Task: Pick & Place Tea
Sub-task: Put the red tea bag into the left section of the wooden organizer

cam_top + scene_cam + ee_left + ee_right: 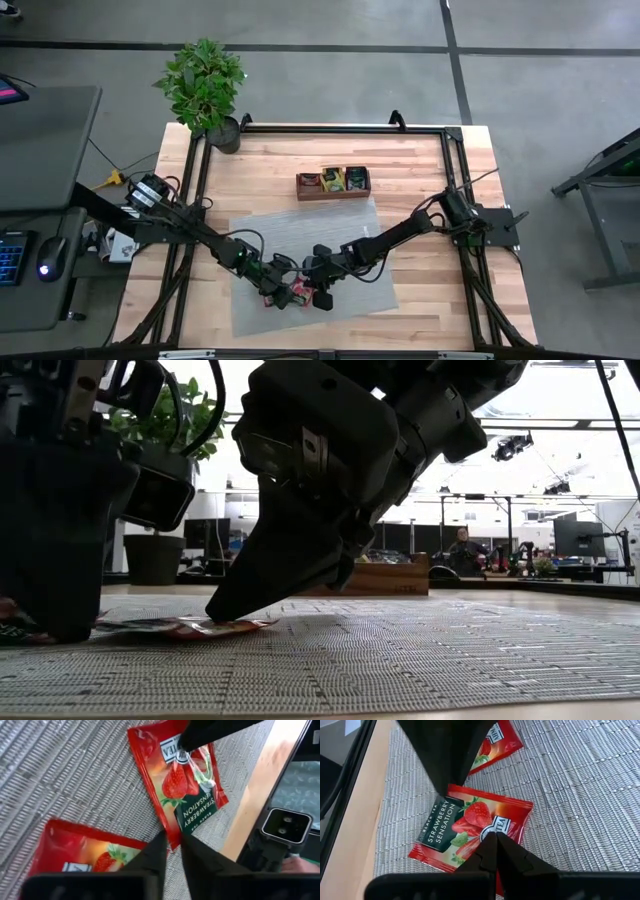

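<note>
From above, both dark arms meet low in the centre of the frame over the grey woven mat (310, 262) on the pale wooden table (430, 170), where red square tea sachets (297, 291) lie; the brown wooden tray (333, 183) just above centre already holds several yellow, green and dark sachets. At table level, the right hand (225, 610) presses its closed tip onto a red sachet lying flat at lower left. The left wrist camera shows the left hand (172, 847) narrowed on the edge of the red strawberry sachet (182, 785) at upper centre, the other arm's tip pinning its far end; a second red sachet (85, 852) lies lower left. From the right wrist, the right hand's fingers meet on that strawberry sachet at centre. Judging by this, the tray is partly filled and at least two red sachets remain.
</note>
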You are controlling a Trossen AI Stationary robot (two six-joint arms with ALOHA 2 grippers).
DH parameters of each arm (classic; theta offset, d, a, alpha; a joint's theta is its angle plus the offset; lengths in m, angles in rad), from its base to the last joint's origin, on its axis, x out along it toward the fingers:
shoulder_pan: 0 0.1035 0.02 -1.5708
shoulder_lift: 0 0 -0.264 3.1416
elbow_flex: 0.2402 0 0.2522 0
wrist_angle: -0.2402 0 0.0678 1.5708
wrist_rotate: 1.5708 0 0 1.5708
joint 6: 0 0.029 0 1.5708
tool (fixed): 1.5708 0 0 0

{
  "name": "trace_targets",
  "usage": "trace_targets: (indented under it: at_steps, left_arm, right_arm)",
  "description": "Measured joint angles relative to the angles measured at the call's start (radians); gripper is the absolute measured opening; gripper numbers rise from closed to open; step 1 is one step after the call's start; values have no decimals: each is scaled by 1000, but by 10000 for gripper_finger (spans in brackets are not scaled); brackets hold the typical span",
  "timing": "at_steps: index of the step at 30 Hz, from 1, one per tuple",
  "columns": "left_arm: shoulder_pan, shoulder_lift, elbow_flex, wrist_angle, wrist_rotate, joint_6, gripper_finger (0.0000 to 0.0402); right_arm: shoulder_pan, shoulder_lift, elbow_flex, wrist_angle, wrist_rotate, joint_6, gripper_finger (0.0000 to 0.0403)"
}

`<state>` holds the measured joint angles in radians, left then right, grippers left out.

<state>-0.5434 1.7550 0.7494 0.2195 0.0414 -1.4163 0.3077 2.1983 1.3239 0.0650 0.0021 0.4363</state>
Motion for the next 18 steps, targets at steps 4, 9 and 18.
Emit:
trace_targets:
  at_steps: [4,9,18]
  left_arm:
    - [0,2,0,2,-11,32,7]
    - [0,2,0,-5,-17,39,2]
    - [0,2,0,5,-18,80,0]
  right_arm:
    - [0,0,0,0,0,0,0]
    - [0,0,0,1,-5,0,0]
    - [-2,-6,-1,10,-65,0,0]
